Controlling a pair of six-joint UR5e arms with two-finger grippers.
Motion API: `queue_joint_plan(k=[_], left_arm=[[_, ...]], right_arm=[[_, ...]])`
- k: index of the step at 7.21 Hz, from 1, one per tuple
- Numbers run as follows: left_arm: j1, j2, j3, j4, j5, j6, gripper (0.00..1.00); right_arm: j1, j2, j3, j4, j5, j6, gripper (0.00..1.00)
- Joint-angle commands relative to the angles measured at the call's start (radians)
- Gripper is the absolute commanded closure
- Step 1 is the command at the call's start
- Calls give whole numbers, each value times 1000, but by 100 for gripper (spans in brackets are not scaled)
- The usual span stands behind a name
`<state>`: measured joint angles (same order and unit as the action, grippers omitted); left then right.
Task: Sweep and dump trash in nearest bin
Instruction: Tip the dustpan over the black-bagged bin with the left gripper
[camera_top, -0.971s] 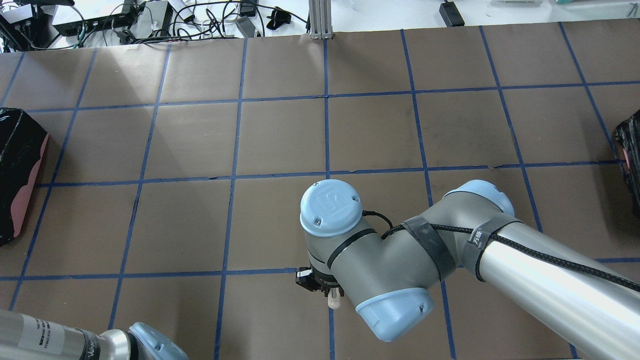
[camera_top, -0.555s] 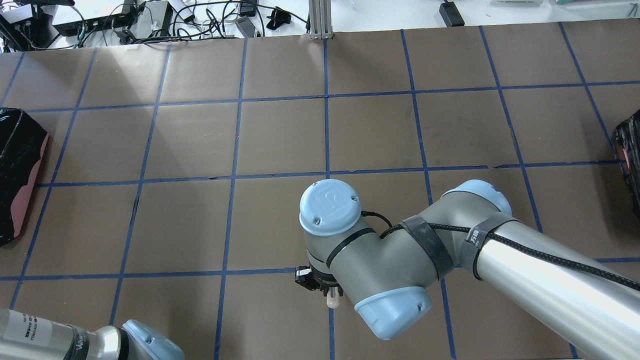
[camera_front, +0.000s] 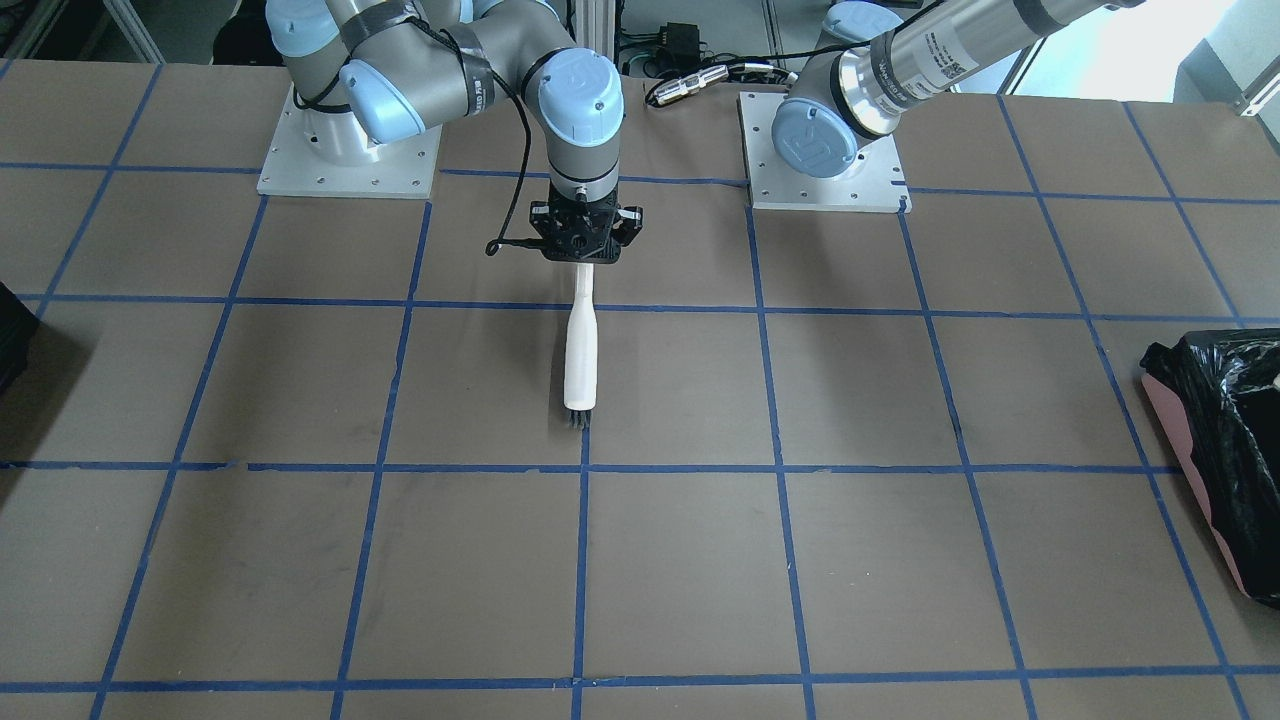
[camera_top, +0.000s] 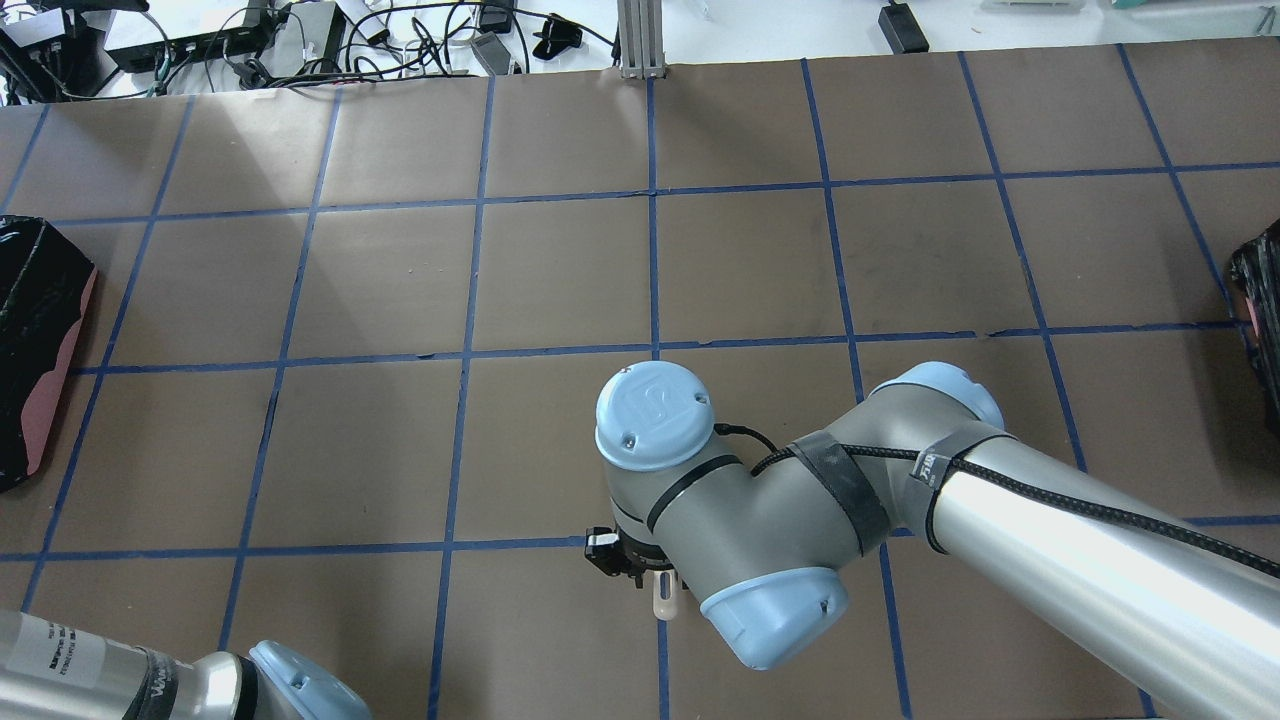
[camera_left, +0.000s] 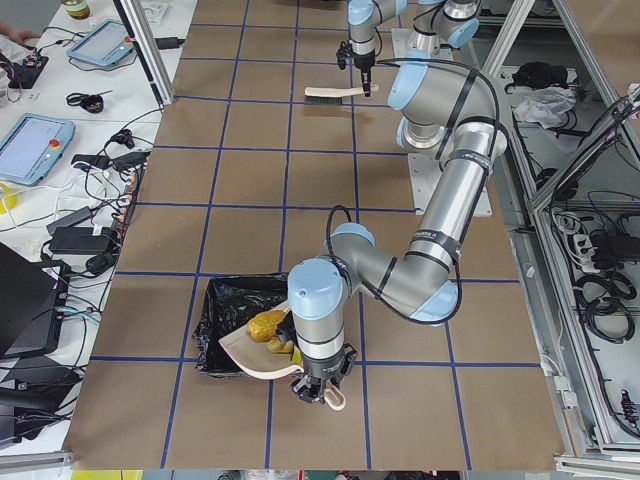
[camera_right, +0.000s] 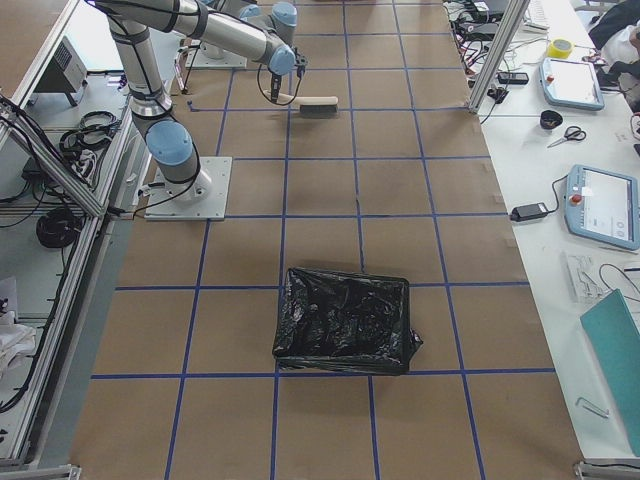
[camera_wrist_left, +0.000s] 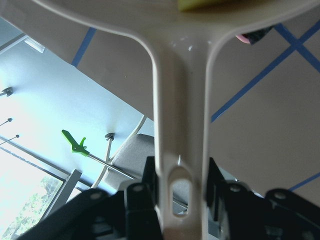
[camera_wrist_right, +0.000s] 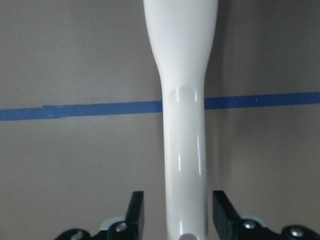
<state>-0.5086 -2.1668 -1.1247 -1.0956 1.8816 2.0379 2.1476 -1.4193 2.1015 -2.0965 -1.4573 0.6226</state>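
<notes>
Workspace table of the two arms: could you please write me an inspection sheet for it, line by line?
surface: table, brown cover with blue tape grid.
job's things: trash lies in the dustpan, held at the black-lined bin corner; second black-lined bin at the other end; brush near the middle.
clutter: nothing seen.
grippers: left gripper shut on dustpan handle; right gripper open around brush handle.
cables: black braided cable along right arm.
surroundings: teach pendant, scissors on side bench.
</notes>
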Motion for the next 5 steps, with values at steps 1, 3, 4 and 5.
queue_joint_plan(k=[1, 3, 4, 5], left_arm=[[-114, 22, -65, 154, 198, 31, 100], [-116, 18, -93, 261, 205, 115, 100], [-120, 18, -95, 299, 206, 122, 100], [-122, 16, -95, 319, 206, 123, 100]], right_arm=[[0, 10, -5, -10, 0, 12, 27], [-11, -10, -73, 2, -24, -14, 20], [-14, -12, -180, 106, -25, -15, 18], [-17, -20, -304, 289, -25, -47, 18]])
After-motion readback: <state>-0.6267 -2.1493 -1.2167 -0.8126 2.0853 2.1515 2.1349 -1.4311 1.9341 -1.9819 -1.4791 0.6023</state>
